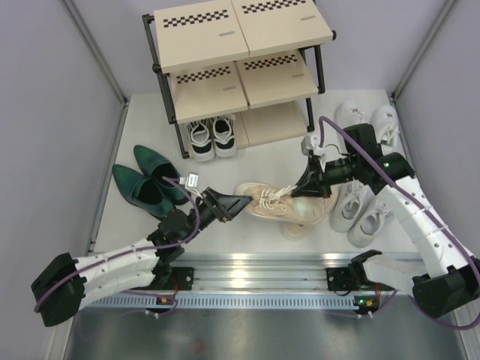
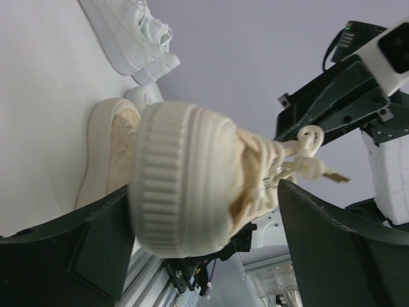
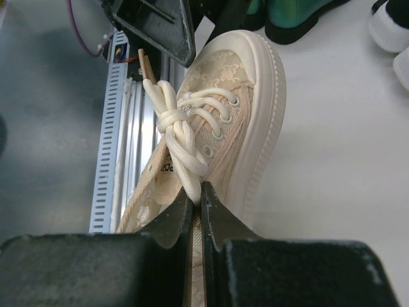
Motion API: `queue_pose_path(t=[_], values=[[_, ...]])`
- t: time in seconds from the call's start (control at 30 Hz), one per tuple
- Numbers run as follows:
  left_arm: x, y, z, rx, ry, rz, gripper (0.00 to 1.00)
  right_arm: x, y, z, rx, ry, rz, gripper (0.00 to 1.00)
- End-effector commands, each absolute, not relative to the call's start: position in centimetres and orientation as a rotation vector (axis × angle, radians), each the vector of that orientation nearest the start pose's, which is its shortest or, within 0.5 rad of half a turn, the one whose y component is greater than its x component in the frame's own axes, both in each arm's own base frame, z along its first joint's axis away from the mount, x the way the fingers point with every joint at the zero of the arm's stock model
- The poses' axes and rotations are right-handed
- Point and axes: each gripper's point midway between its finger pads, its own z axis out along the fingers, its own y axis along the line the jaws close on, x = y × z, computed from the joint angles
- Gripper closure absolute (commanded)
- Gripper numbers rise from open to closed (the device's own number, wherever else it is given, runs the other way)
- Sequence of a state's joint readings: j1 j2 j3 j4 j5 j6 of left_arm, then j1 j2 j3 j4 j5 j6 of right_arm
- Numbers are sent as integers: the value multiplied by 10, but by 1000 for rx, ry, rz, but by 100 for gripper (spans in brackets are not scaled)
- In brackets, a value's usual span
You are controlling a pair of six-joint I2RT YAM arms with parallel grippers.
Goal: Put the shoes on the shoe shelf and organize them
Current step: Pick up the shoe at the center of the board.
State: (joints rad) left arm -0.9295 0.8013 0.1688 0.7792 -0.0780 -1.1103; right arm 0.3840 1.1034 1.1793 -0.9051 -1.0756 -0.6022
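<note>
Right wrist cam: the right gripper (image 3: 197, 214) is pinched tight on the lace of a beige sneaker (image 3: 236, 109), but the shoe doesn't hang off it. Left wrist cam shows why. The left gripper (image 2: 204, 249) is closed w/ one finger either side of the ribbed toe cap, holding the shoe up. I read that as a 2-arm hold, so the shoe doesn't swing.

On top cam the shoe is mid-table, partly over its mate (image 1: 300, 226) and well short of the shoe shelf (image 1: 289, 34). Only the black-and-white sneakers (image 1: 212, 137) are on the rack, bottom tier, left side. The right half is free, prob the slot for this pair. Green heels (image 1: 150, 182) and white sneakers (image 1: 364, 214) wait on the table.
</note>
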Motion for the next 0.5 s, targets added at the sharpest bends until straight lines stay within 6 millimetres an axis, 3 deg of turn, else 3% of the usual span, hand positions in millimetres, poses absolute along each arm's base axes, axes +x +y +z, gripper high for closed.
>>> queue_pose_path(t=[0.0, 0.07, 0.1, 0.2, 0.3, 0.33, 0.37, 0.47], values=[[166, -275, 280, -189, 1445, -1745, 13, 163, 225, 279, -1418, 1472, 1142, 100], [164, -278, 280, -178, 1441, -1773, 25, 166, 224, 271, -1412, 1501, 1124, 100], [164, -278, 280, -186, 1439, -1778, 46, 168, 224, 269, -1411, 1510, 1118, 100], [167, -281, 272, -216, 1470, -1789, 81, 173, 223, 267, -1400, 1535, 1089, 100], [169, -281, 264, -250, 1506, -1783, 100, 186, 219, 262, -1364, 1587, 1002, 92], [171, -279, 262, -270, 1515, -1781, 100, 189, 217, 261, -1354, 1600, 975, 86], [170, -276, 260, -296, 1516, -1788, 100, 192, 215, 261, -1349, 1610, 951, 59], [176, -262, 256, -398, 1504, -1788, 100, 192, 206, 257, -1374, 1629, 868, 34]])
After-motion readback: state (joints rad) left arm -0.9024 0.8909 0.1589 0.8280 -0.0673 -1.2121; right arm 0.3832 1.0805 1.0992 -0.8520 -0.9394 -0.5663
